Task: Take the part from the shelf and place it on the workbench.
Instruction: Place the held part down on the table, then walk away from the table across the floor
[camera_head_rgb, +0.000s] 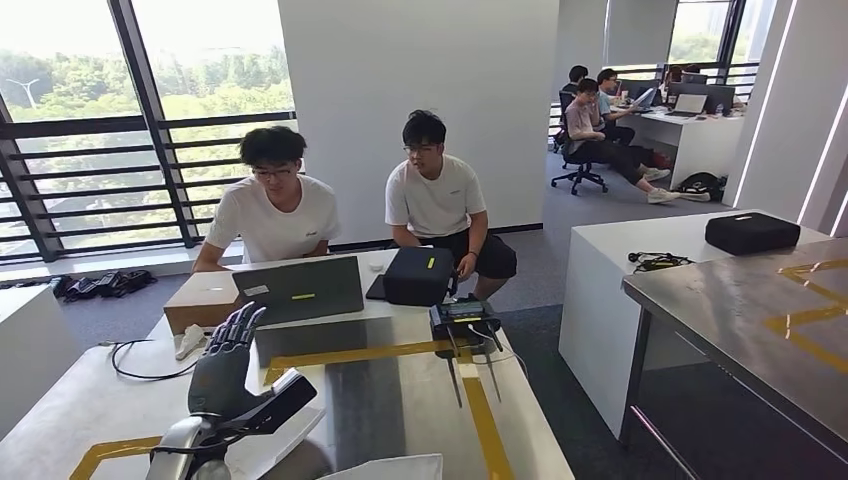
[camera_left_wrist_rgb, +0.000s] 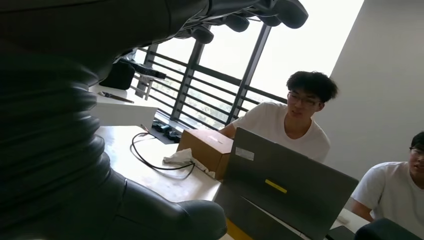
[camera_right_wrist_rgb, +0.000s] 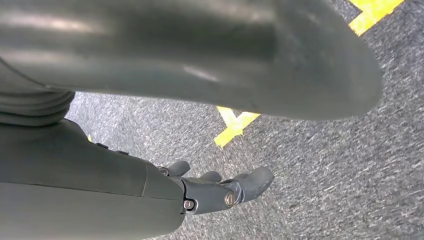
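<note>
Left hand (camera_head_rgb: 232, 375) is raised over the near end of the table (camera_head_rgb: 90, 400), fingers (camera_head_rgb: 235, 325) apart and extended, thumb out to the side, holding nothing. A white part (camera_head_rgb: 270, 445) lies flat on the table directly beneath that hand; contact between them cannot be confirmed. Right hand (camera_right_wrist_rgb: 220, 190) hangs over grey carpet (camera_right_wrist_rgb: 320, 170) marked with yellow tape (camera_right_wrist_rgb: 235, 125), fingers loosely curled, nothing in them. Farther along the table: a grey laptop (camera_head_rgb: 300, 288), a cardboard box (camera_head_rgb: 200, 300) just beside it, a black case (camera_head_rgb: 420, 275), a black cable (camera_head_rgb: 140, 365). Two people in white shirts sit at the far end. A steel workbench (camera_head_rgb: 740, 300) stands off to the right.
</note>
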